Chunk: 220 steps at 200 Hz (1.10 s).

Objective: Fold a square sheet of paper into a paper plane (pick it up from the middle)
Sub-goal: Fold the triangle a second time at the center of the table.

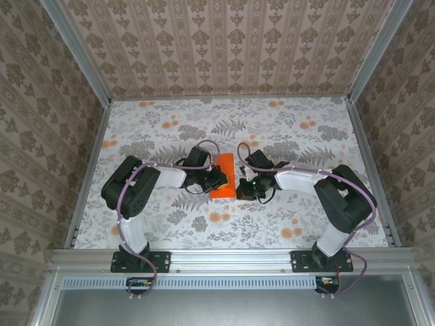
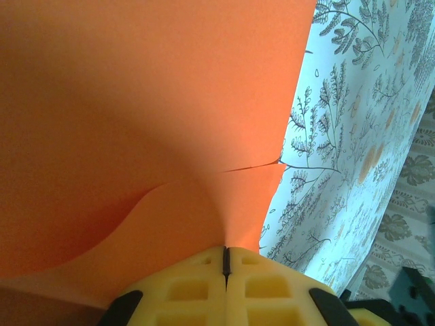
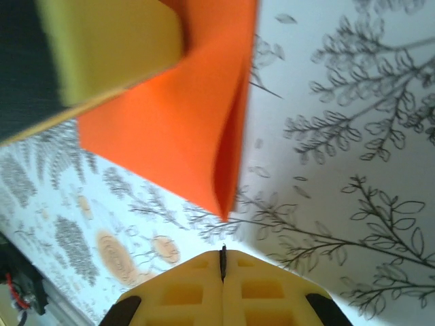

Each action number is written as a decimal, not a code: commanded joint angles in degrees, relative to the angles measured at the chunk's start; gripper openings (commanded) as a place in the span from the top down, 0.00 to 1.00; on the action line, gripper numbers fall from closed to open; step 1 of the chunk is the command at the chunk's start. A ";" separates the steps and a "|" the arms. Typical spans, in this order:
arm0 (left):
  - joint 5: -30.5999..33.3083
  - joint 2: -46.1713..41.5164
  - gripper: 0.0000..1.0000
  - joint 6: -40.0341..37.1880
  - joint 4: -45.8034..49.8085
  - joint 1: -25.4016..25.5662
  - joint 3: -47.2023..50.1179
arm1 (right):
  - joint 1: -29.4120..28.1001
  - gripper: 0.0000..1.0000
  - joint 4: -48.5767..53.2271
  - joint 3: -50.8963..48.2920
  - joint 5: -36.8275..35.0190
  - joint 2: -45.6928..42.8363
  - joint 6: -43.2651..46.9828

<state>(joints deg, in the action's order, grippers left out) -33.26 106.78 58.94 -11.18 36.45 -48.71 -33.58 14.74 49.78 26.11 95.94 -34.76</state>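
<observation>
From above, the orange sheet of paper sits in the middle of the table, far from every edge, while the wrist views show the left gripper shut and pressing on its folded edge and the right gripper closed on nothing, just short of a paper corner.

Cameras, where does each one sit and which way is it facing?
Top external: overhead, behind the robot, looking down on table, left arm, right arm, paper.
Left wrist: on left arm, looking past shut left jaws pressing on paper.
Right wrist: on right arm, looking past shut right jaws at paper's corner.
Shared: all see the paper.
</observation>
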 commanded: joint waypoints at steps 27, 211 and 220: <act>3.25 2.20 0.95 0.48 6.22 0.20 2.09 | 0.10 0.97 -2.78 4.97 0.67 1.86 -0.40; 2.35 -5.26 0.89 -4.61 2.73 3.10 2.09 | 0.71 0.98 0.90 4.65 -1.85 10.34 2.59; 2.38 -5.29 0.89 -4.54 2.09 3.27 2.46 | 0.76 0.98 0.80 4.63 -1.74 10.49 2.59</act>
<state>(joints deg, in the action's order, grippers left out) -31.86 103.72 56.71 -9.69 38.57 -47.70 -33.26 12.14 55.55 26.09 104.49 -33.12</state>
